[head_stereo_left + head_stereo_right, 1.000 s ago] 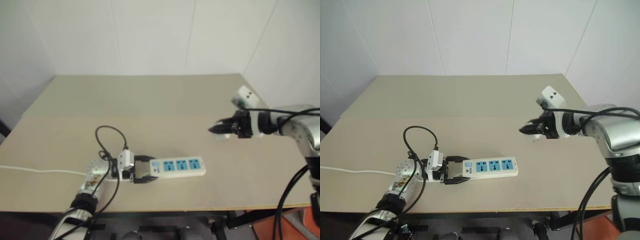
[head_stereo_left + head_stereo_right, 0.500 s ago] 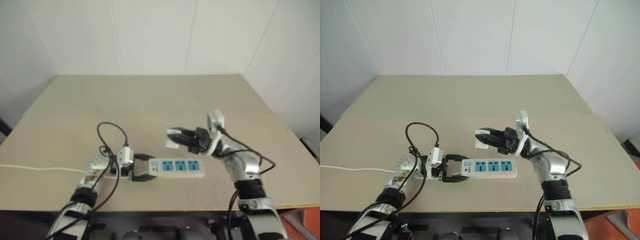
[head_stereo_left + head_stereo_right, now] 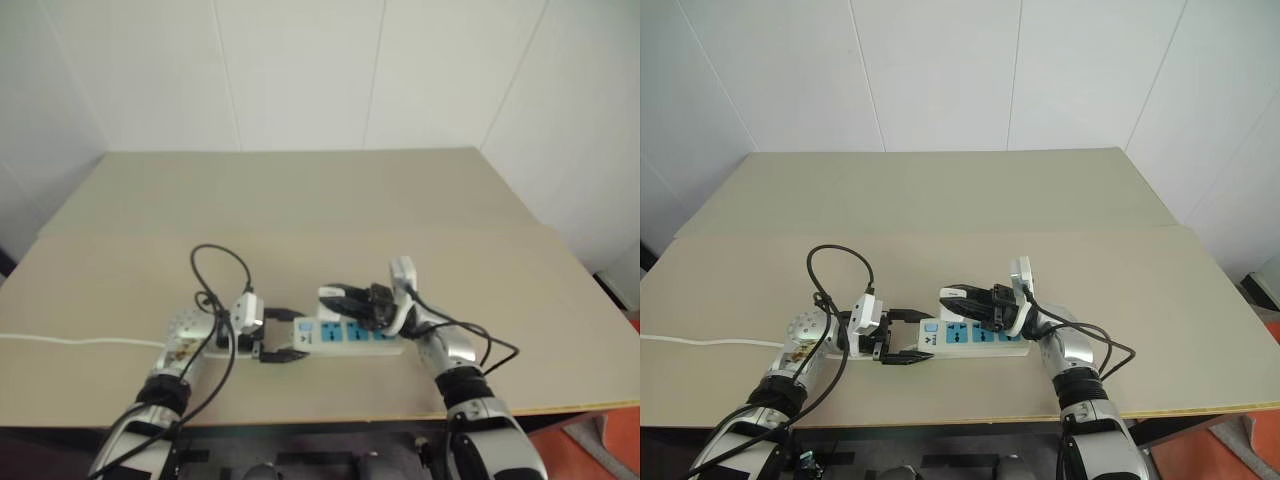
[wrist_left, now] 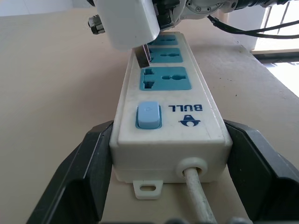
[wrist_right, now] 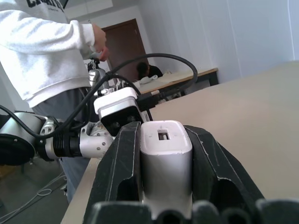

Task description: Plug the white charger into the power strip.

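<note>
the right gripper (image 3: 958, 297) is clamped tight on the white charger (image 4: 127, 21), one black finger pressed on each side, and the thing hangs just over the power strip (image 4: 170, 112). its prongs (image 4: 143, 56) point down above the socket nearest the left gripper (image 3: 908, 340), not yet in. that gripper's jaws stand wide around the switch end of the strip, one finger either side, pinning it to the table (image 3: 1160, 300).

what could go wrong: the prongs look a bit off the slots, so a push down could land on the blue face and jam or tilt the charger in the fingers. the left grip looks firm, but the strip could still slide or twist under that push.
</note>
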### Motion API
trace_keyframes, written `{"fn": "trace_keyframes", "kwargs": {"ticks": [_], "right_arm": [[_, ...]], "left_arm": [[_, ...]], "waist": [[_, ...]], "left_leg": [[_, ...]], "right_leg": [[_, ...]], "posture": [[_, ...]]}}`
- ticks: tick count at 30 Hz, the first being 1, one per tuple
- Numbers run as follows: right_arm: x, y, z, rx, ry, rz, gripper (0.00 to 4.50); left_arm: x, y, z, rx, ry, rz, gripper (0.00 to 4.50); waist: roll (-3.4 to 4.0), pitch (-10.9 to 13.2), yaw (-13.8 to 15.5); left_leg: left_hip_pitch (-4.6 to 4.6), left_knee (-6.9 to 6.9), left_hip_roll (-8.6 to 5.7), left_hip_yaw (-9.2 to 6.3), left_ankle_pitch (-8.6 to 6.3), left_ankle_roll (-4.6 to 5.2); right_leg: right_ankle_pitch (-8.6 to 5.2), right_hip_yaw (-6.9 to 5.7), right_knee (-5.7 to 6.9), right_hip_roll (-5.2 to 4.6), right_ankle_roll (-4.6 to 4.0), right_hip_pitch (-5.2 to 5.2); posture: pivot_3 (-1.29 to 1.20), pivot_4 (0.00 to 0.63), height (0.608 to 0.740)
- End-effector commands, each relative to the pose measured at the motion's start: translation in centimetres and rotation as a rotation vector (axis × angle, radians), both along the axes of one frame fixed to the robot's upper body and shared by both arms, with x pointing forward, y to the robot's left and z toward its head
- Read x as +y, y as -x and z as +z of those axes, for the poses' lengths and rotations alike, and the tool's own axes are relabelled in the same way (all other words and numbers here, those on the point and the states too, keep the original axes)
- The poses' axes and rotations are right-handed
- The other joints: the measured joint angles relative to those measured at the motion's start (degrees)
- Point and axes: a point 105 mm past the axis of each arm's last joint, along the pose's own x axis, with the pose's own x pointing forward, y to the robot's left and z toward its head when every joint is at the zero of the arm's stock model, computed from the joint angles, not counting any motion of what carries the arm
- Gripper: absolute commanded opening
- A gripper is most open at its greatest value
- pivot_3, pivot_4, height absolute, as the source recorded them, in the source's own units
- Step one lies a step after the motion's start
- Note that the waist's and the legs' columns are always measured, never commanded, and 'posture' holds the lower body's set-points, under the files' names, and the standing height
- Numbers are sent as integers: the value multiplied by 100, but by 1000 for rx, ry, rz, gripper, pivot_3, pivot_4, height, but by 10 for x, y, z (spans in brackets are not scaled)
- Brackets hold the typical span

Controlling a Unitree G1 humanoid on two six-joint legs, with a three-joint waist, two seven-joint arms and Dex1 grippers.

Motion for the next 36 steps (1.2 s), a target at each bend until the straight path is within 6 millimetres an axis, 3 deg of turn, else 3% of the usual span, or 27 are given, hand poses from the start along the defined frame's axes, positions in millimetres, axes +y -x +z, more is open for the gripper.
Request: {"fn": "trace_keyframes", "kwargs": {"ticks": [1,30,36], "right_arm": [[-7,2,-2,-33,5,-7,1141],[1,5,-30,-119,164,16,1141],[-1,6,-37,-158,221,23,1141]], "left_arm": [[4,-1,2,-9,-28,-8,3232],[-2,-4,4,-21,-8,15,3232],[-3,-5,4,-26,-9,19,3232]], "waist": [[0,0,-1],[1,-2,-6],[1,-2,-7]], "left_leg": [[1,0,0,0,0,0],[27,-2,-1,1,0,0],[66,-8,0,1,0,0]], "right_leg": [[0,1,0,0,0,0],[0,4,2,-1,0,22],[-1,3,-8,-1,0,65]], "posture": [[0,150,740],[0,150,740],[0,150,740]]}}
